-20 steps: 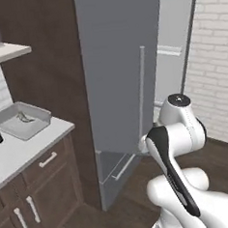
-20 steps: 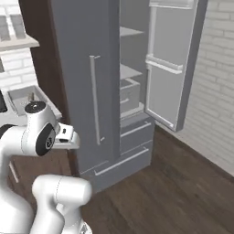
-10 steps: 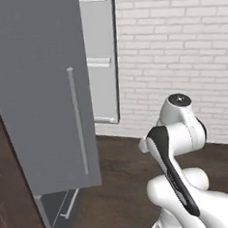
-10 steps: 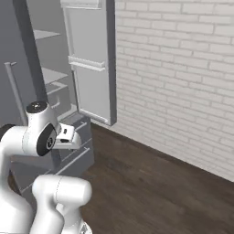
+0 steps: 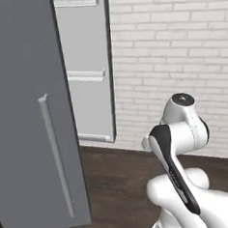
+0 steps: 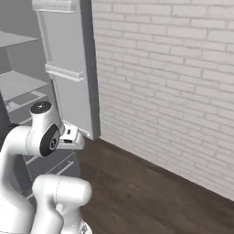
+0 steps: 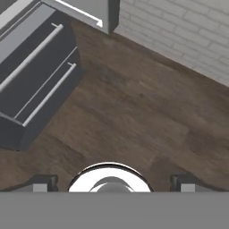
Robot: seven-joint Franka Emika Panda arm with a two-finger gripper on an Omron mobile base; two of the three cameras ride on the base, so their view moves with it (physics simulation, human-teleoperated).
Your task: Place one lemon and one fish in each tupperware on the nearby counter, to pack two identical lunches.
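Note:
The lemons, the fish, the tupperware trays and the counter are all out of view. My gripper (image 7: 114,184) hangs over bare dark floor. Its two fingertips (image 7: 44,182) stand far apart at the bottom of the hand view, so it is open with nothing between them. The arm is folded close over the base, and the hand (image 6: 69,136) sits level with the fridge's lower part in the right base view.
A tall grey fridge stands left of me, with its closed door (image 5: 29,118), open door (image 5: 85,65), inner shelves (image 6: 18,87) and bottom drawers (image 7: 36,76). A white brick wall (image 6: 173,82) runs ahead and to the right. Dark wooden floor (image 7: 134,112) lies open below.
The whole picture has swung: the base turned right, so the counter and its tray left the view, the fridge slid left and the brick wall came in. The arm's pose is unchanged.

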